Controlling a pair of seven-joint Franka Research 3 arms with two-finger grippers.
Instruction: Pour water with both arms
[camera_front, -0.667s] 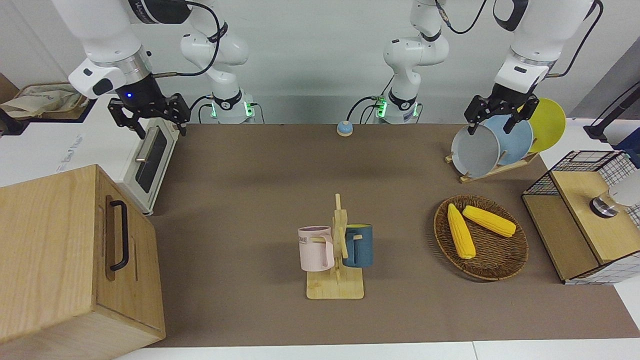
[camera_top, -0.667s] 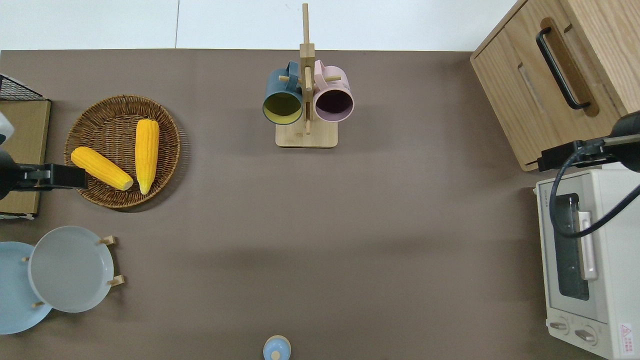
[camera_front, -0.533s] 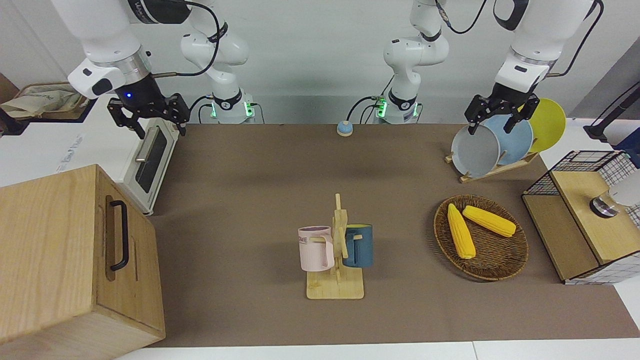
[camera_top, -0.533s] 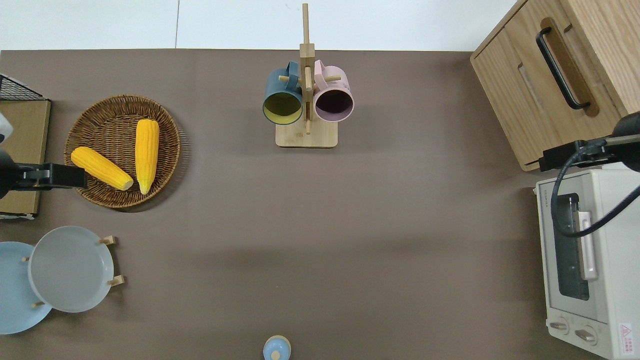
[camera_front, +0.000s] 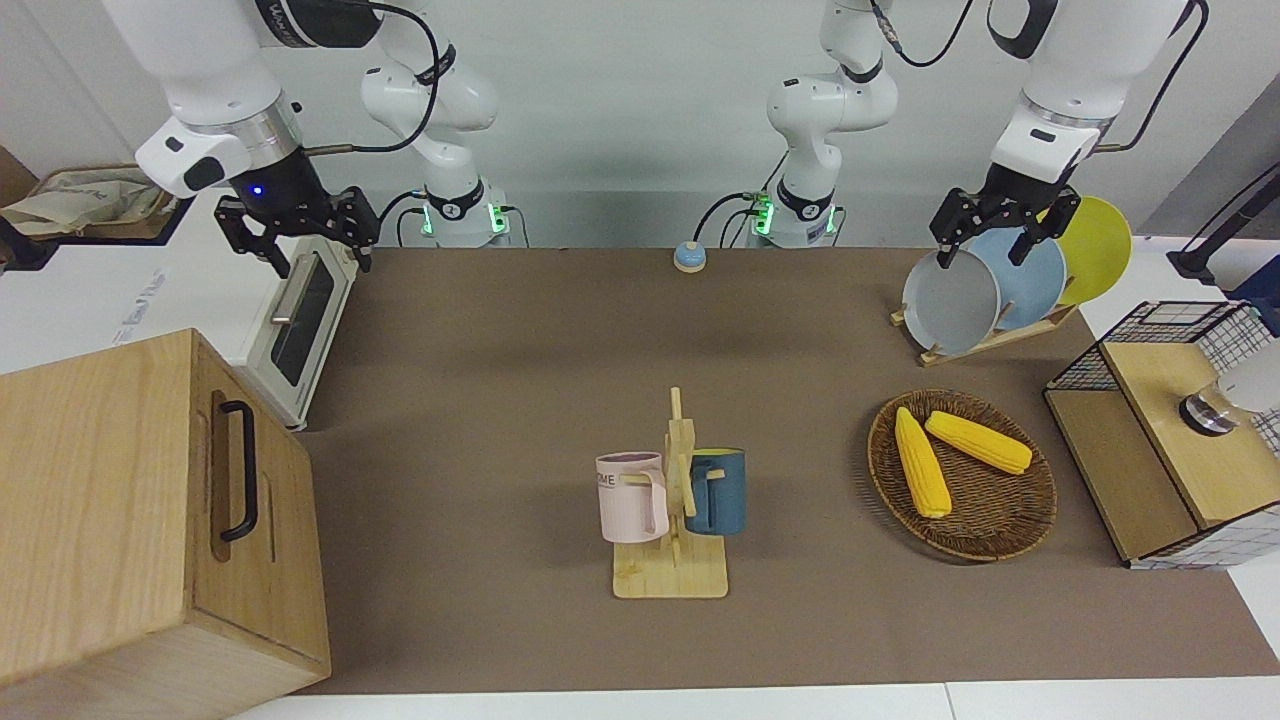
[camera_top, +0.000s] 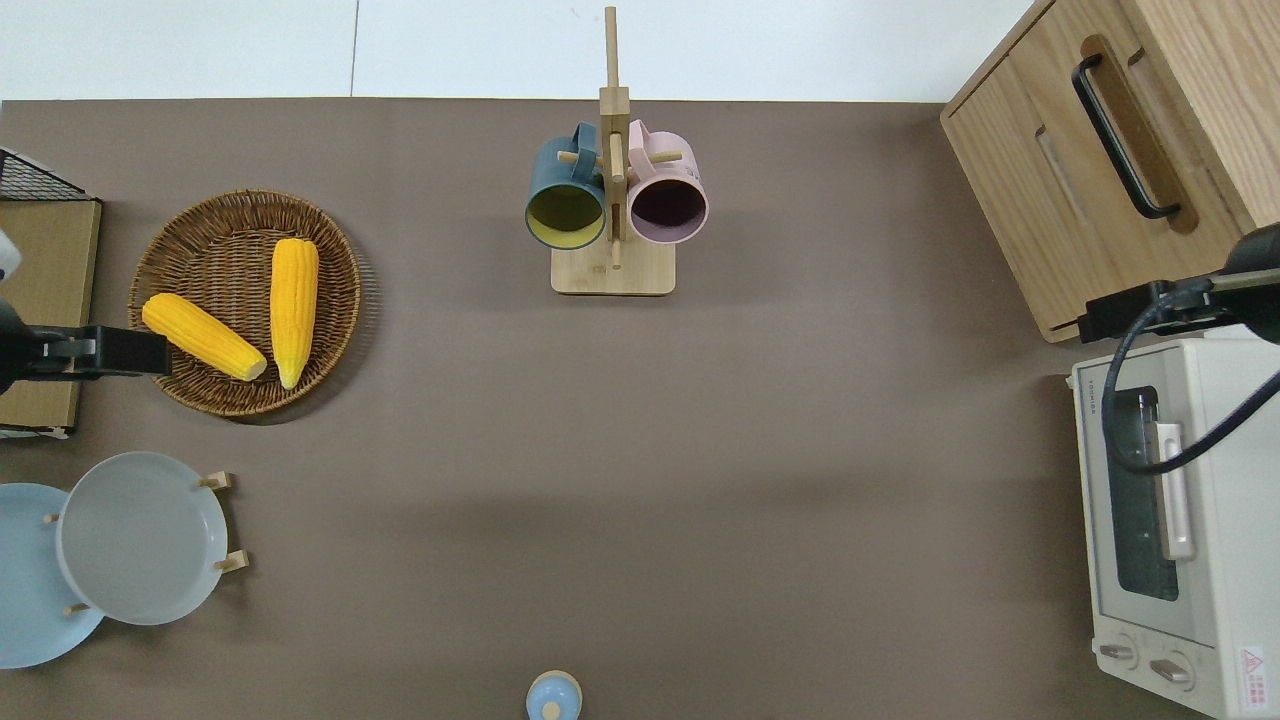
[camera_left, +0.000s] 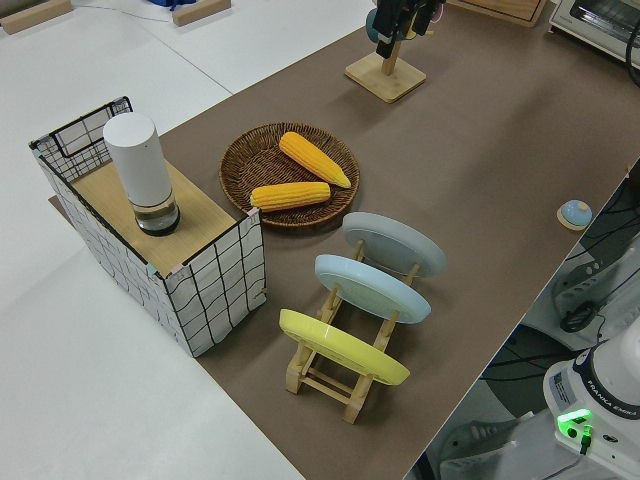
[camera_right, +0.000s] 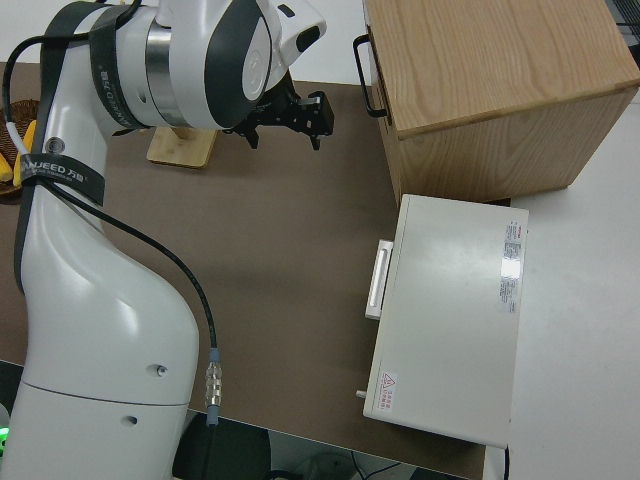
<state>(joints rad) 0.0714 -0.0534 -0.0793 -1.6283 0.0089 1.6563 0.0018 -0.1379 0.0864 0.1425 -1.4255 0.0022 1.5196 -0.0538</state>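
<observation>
You're still at the very start: both claws, left (camera_front: 993, 237) and right (camera_front: 297, 238), hang wide open and empty up near the robots, so next you need them at the mugs (camera_front: 668, 495) mid-worktop.

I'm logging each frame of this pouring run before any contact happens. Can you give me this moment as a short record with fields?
left gripper: open, empty, raised
right gripper: open, empty, raised
pink mug: hanging on the mug rack
blue mug: hanging on the same rack
wicker basket: holds two corn cobs
plate rack: grey, blue and yellow plates on edge
white canister: upright on the wire crate
contact: neither gripper touches anything
</observation>
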